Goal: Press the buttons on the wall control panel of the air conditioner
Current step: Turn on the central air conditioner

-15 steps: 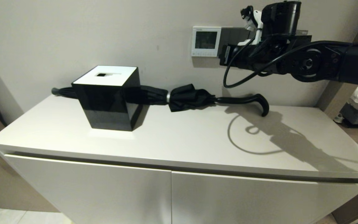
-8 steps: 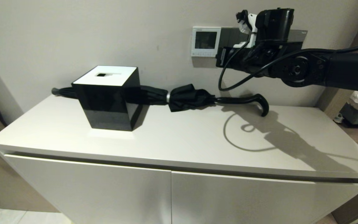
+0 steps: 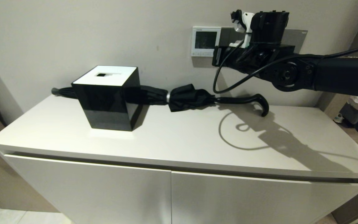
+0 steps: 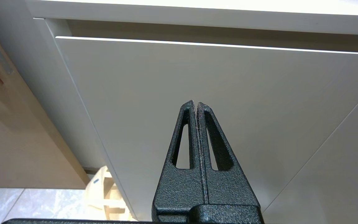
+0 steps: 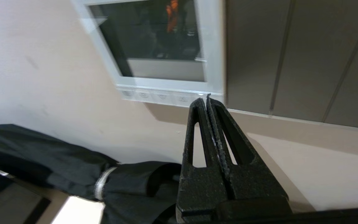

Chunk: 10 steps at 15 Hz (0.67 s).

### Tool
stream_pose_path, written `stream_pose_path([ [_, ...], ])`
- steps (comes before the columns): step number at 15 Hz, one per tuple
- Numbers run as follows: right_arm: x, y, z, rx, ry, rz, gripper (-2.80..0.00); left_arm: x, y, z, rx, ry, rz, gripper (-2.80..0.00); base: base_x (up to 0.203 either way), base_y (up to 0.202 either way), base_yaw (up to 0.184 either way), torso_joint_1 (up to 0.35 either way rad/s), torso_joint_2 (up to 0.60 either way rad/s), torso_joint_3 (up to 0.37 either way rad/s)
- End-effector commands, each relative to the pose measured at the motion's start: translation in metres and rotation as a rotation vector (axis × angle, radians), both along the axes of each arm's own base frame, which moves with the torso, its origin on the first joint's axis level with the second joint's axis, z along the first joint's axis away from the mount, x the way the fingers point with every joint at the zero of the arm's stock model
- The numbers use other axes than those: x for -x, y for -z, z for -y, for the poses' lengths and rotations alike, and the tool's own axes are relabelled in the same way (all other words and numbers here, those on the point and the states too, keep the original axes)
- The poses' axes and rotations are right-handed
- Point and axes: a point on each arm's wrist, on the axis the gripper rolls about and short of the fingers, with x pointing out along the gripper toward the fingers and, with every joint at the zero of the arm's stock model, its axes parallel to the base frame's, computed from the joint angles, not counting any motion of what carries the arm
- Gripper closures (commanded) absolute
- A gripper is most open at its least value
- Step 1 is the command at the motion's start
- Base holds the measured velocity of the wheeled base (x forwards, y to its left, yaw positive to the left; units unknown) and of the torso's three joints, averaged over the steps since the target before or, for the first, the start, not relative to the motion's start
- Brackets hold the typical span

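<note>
The control panel [image 3: 206, 41] hangs on the far wall, right of centre above the desk [image 3: 179, 140], a small white-framed square with a dark screen; a dark grey switch plate [image 3: 294, 37] sits just beside it on its right. Along the panel's bottom edge runs the row of buttons [image 3: 203, 53], pale little keys that the right wrist view [image 5: 163, 95] shows close up. The right pincer [image 5: 207, 98] is raised to the wall at the panel's lower right corner, its two fingers clenched together with nothing between them, and their shared tip lies over the right end of the button row; whether it actually touches a key cannot be told. In the head view the right arm [image 3: 294, 73] reaches in from the right, well above the desk, and the pincer's tip [image 3: 215, 56] shows just beside the panel's right edge. The left pincer [image 4: 196, 104] hangs low in front of the white cabinet door [image 4: 197, 81] below the desk top, also clenched and empty. On the desk a black box [image 3: 109, 98] with a white top stands to the left, and a folded black umbrella [image 3: 185, 97] lies behind it along the far wall, its hooked handle pointing right.
</note>
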Motion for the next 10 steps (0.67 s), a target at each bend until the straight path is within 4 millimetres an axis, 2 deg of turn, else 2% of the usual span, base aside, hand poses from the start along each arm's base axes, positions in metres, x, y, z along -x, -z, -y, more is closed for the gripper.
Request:
stream_pose_path([
  [1,-0.001,0.002,-0.001,0.002,0.0,-0.004,0.0,0.0,0.0,0.0,0.0,-0.001,0.0,0.0,0.0,0.0,0.0,0.0,0.0,0.0],
  [4,-0.01,0.014,-0.005,0.024,0.001,-0.022,0.0,0.0,0.0,0.0,0.0,-0.001,0.0,0.0,0.0,0.0,0.0,0.0,0.0,0.0],
  [10,-0.021,0.025,-0.012,0.073,0.051,0.044,0.0,0.0,0.0,0.0,0.0,-0.001,0.0,0.0,0.0,0.0,0.0,0.0,0.0,0.0],
])
